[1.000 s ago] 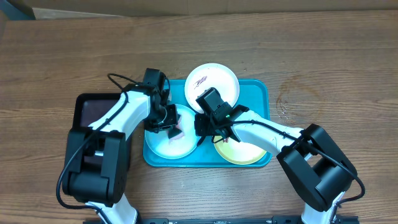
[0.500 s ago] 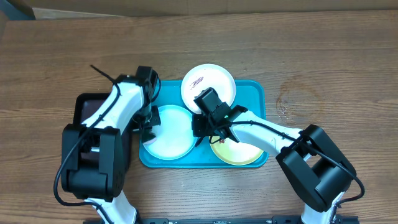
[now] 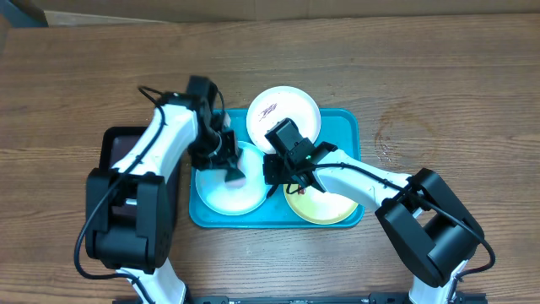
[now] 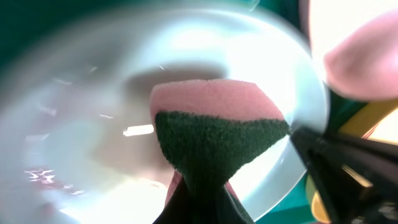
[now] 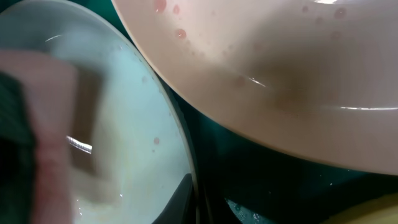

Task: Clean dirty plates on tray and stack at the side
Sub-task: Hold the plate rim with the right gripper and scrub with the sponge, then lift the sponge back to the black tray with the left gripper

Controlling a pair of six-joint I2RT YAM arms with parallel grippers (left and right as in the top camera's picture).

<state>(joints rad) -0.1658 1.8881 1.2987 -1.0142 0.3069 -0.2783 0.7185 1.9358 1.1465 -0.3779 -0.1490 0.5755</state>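
The turquoise tray [image 3: 346,127] holds three plates: white [image 3: 283,116] at the back, light blue [image 3: 221,190] at the front left, yellow-green [image 3: 329,207] at the front right. My left gripper [image 3: 231,171] is shut on a pink sponge with a dark green scouring face [image 4: 219,127], held just above the light blue plate [image 4: 87,124]. My right gripper [image 3: 274,173] is shut on that plate's right rim [image 5: 186,149], one finger inside and one outside. The white plate [image 5: 280,62] has a dark smear [image 3: 270,109] and pink droplets.
A smaller dark tray [image 3: 122,150] lies left of the turquoise tray, under my left arm. Bare wooden table [image 3: 439,93] lies to the right and behind. The tray floor [image 5: 267,168] between the plates is wet.
My left gripper swept the sponge from the plate's middle to its left rim and back to the middle. The tray shifted slightly left. My right gripper stayed on the rim.
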